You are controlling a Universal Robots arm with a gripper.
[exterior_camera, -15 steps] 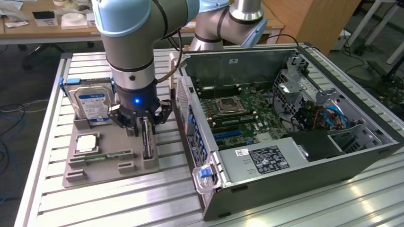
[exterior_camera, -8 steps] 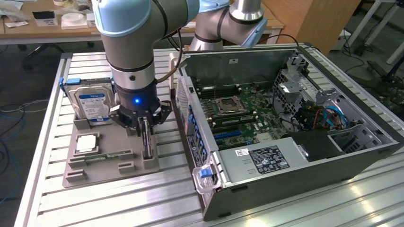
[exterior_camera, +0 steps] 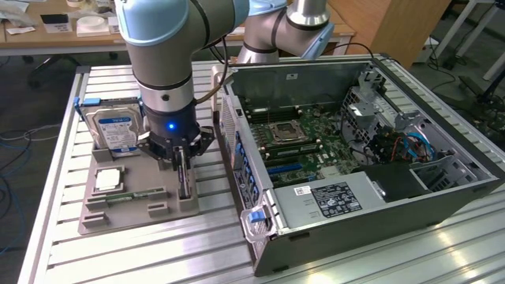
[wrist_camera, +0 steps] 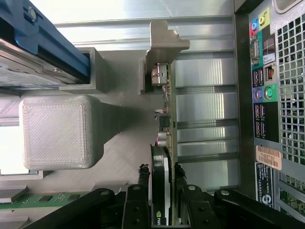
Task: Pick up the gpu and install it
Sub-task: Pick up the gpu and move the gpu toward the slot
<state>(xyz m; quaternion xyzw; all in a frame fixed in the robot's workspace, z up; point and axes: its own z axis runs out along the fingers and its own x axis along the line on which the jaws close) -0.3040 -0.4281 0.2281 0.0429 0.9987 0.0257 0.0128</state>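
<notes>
One of two arms in vertical pose over the slatted worktop [exterior_camera: 142, 254], wrist straight down, claw [exterior_camera: 183, 161] lowered onto the grey holder tray [exterior_camera: 130, 216]. The gpu [exterior_camera: 185, 182] stands on its long edge in a slot of this tray, beside the rear panel of the open computer case [exterior_camera: 355, 148] and apart from it. Its long axis lies level and roughly parallel to that panel, running away from the exterior camera.

In the wrist view the claw [wrist_camera: 160, 172] straddles the upper edge of the gpu [wrist_camera: 166, 112], one finger [wrist_camera: 143, 183] on each face. The jaws are closed on the card, gripping it between the fingers. The metal bracket [wrist_camera: 162, 45] is at the end away from the fingers. A hard drive [exterior_camera: 110, 129] stands upright at the tray's far corner, and a memory stick [exterior_camera: 136, 194] stands on its long edge in slots nearer the camera.
</notes>
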